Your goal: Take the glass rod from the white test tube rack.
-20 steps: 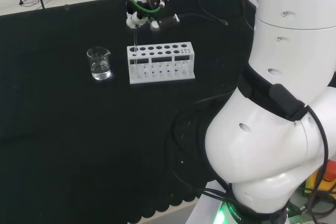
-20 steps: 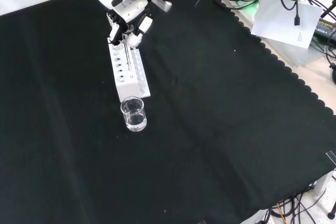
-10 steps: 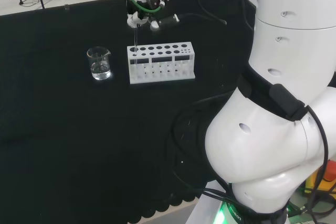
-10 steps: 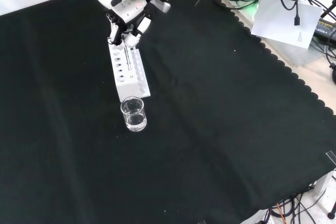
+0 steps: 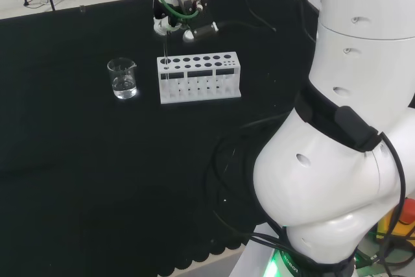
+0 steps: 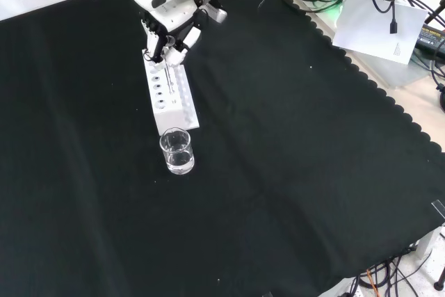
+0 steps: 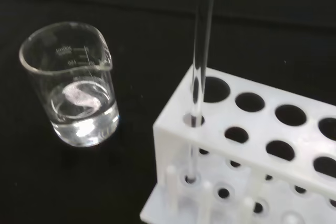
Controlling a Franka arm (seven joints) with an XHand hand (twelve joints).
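The white test tube rack [image 5: 198,77] stands on the black cloth, with a clear beaker [image 5: 122,78] holding some liquid to its left in the head view. The hand [image 5: 170,21] hovers over the rack's left end, its fingers pinched on the top of the thin glass rod [image 5: 166,47]. The rod hangs upright. In the wrist view the glass rod [image 7: 201,51] still passes through a corner hole of the rack [image 7: 252,150], beside the beaker [image 7: 73,85]. In the front view the hand [image 6: 169,33] is over the far end of the rack [image 6: 169,99], the beaker [image 6: 176,151] nearer.
The arm's own large white links [image 5: 337,128] stand at the right of the head view. Cables and a sheet of paper [image 6: 379,22] lie beyond the cloth's scalloped edge at the front view's upper right. Open black cloth [image 6: 292,172] spreads around the rack.
The hand has shifted a little sideways with the rod pinched in it, and the rod stands no higher in the rack. Rack and beaker have stayed put.
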